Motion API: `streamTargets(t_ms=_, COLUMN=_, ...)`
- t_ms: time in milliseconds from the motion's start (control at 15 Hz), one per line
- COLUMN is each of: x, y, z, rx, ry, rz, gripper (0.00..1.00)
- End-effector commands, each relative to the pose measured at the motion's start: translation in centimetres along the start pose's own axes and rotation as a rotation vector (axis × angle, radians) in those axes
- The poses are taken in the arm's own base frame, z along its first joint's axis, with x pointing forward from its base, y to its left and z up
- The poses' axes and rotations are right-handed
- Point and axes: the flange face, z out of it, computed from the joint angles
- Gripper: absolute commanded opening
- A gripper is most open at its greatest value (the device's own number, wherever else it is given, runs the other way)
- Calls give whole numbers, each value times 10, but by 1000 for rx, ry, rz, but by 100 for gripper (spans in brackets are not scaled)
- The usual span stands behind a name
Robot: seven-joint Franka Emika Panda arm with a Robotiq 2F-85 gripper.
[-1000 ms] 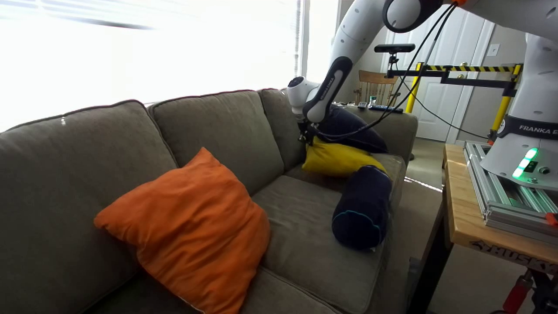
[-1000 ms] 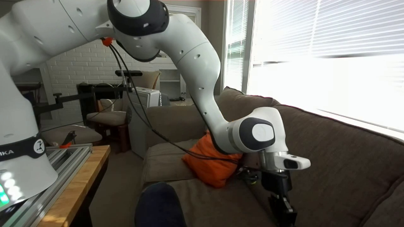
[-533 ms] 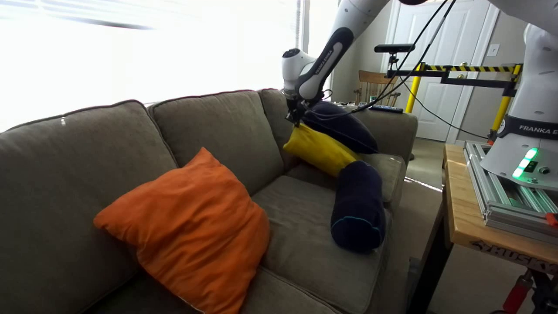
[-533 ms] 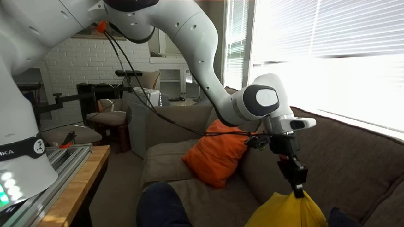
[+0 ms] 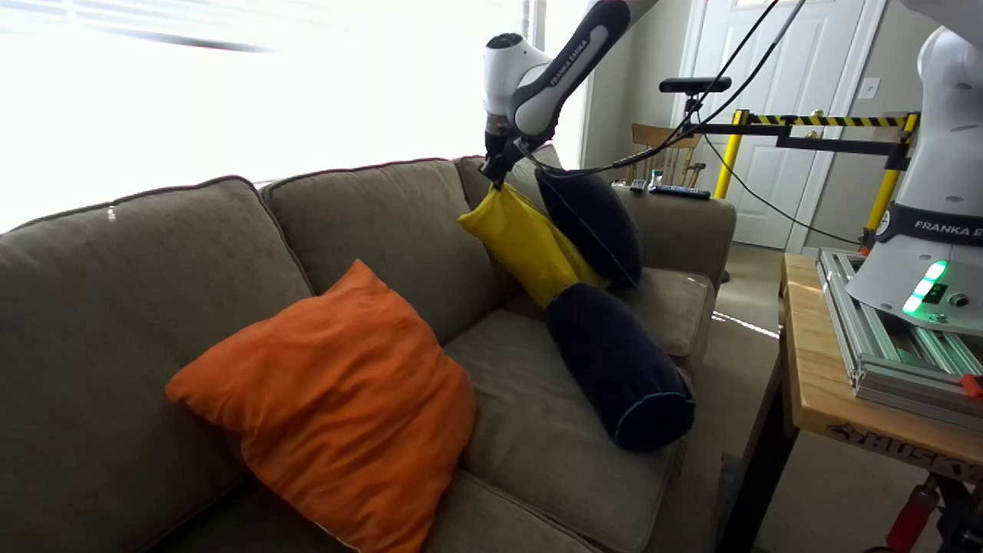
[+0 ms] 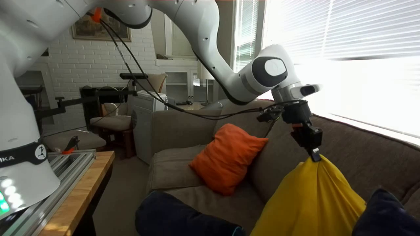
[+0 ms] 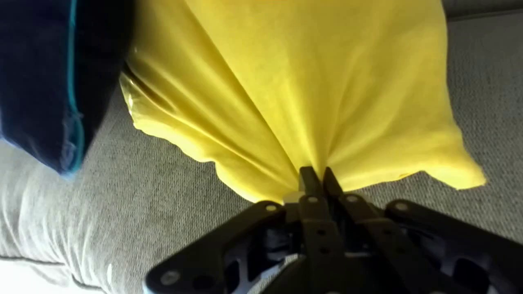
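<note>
1. In an exterior view, the wooden tabletop (image 5: 818, 361) carries the white arm (image 5: 941, 161); the sofa (image 5: 100, 322) stretches beyond its sofa-side edge, with a strip of floor (image 5: 741, 361) between
2. A navy bolster (image 5: 618, 361) lies slantwise on the seat (image 5: 518, 372), its teal-ringed end towards the tabletop's near corner, its back end hiding the bottom of the yellow cushion (image 5: 530, 242) from this side
3. A navy cushion (image 5: 599, 223) leans just beside the yellow one, on the side of the tabletop's far corner; whether the two touch is hard to tell
4. An orange cushion (image 5: 338, 399) slopes against the backrest (image 5: 384, 223), well apart from the yellow one, out past the tabletop's near corner
5. Black cables (image 5: 633, 160) sag from the arm and cross the navy cushion's upper edge in that view
6. The yellow cushion hangs in front of the backrest, across the floor strip from the tabletop's far corner
7. Its long axis slopes from a gathered top edge by the backrest down to the bolster's back end
8. The fingers (image 7: 312, 212) are pinched almost together on a thin fold of the yellow cushion's edge; in the wrist view creases fan out from the tips, and loose edge shows on both sides
</note>
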Motion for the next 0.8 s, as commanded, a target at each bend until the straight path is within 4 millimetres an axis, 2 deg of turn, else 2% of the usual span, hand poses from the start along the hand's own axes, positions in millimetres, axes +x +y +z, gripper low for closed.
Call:
streamTargets(t_ms=0, x=27, y=-19, z=-73, rx=44, ry=133, rz=-31, gripper=1)
streamTargets(t_ms=400, x=44, y=-52, z=-149, rx=105, ry=250, rz=-81, gripper=1)
streamTargets(t_ms=533, x=44, y=-63, z=-162, rx=114, ry=266, rz=-103, gripper=1)
streamTargets(t_ms=733, x=43, y=-74, z=-163, rx=120, ry=261, rz=-123, gripper=1)
